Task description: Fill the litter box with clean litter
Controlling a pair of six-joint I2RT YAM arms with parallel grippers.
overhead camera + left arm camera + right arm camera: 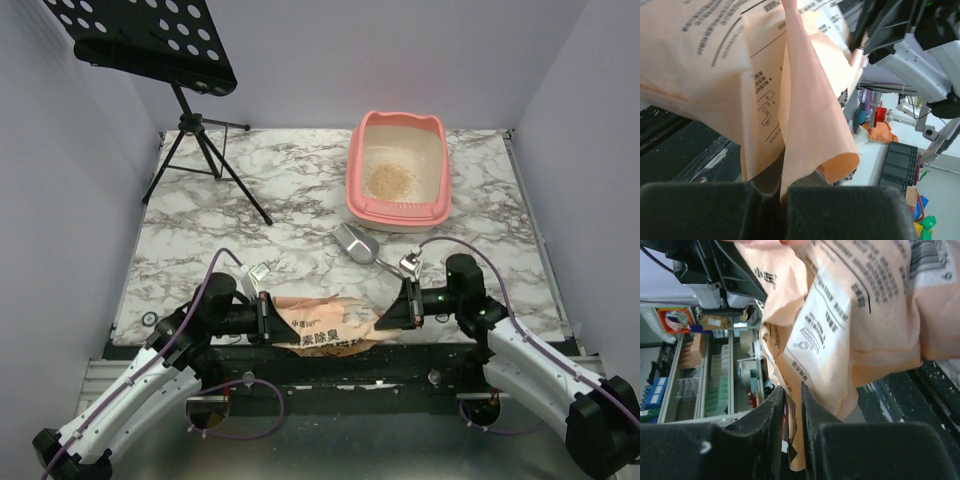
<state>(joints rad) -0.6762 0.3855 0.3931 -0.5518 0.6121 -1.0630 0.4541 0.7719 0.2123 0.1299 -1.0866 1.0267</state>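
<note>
Bag-carrying step, apparently: left fingers clamp one end of the bag and right fingers open around the other at the near tabletop edge; the next move probably calls for tilting it over the far-right litter box, which holds a little clean litter.

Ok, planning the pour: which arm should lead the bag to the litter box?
Likely right: only the left grips the bag, but the right end effector is nearer the litter box than the left end effector.

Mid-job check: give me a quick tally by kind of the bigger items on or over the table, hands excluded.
Pink litter box: 1
Tan litter pile, inside the box: 1
Grey scoop: 1
Printed paper bag, pinched by left hand: 1
Black stand: 1
Total: 5
</note>
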